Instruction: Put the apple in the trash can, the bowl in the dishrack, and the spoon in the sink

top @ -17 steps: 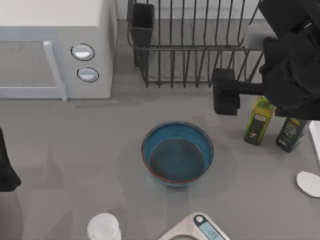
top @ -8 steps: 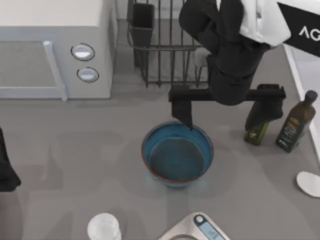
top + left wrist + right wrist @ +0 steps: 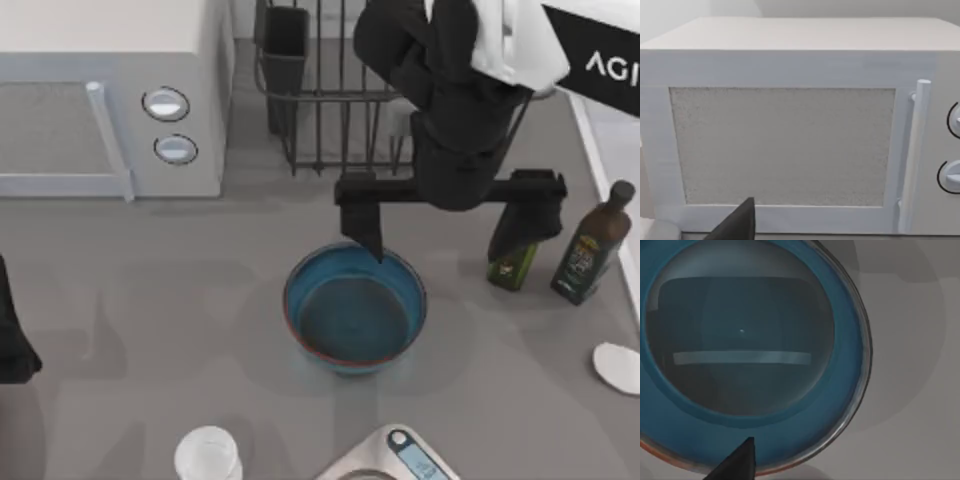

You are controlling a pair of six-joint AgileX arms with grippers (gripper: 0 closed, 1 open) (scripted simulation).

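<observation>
While your left arm sits parked at the table's left edge, facing the white microwave [image 3: 790, 145], your right gripper [image 3: 447, 215] hangs over the far rim of the bowl [image 3: 355, 307], fingers spread wide apart and holding nothing. One finger [image 3: 362, 220] points down at the bowl's far edge; the other sits in front of the green bottle [image 3: 512, 262]. You can see in the right wrist view that the bowl [image 3: 747, 347] lies directly below, upright and empty, with a fingertip [image 3: 737, 462] dark against its rim. The bowl stands on the grey table [image 3: 150, 300] near the middle, just in front of the dishrack [image 3: 330, 100], whose dark cutlery cup [image 3: 286, 50] occupies its left corner. A dark bottle [image 3: 592, 245] stands beside the green one at the right. A clear cup [image 3: 208, 455] and a scale [image 3: 395, 460] sit along the near edge.
</observation>
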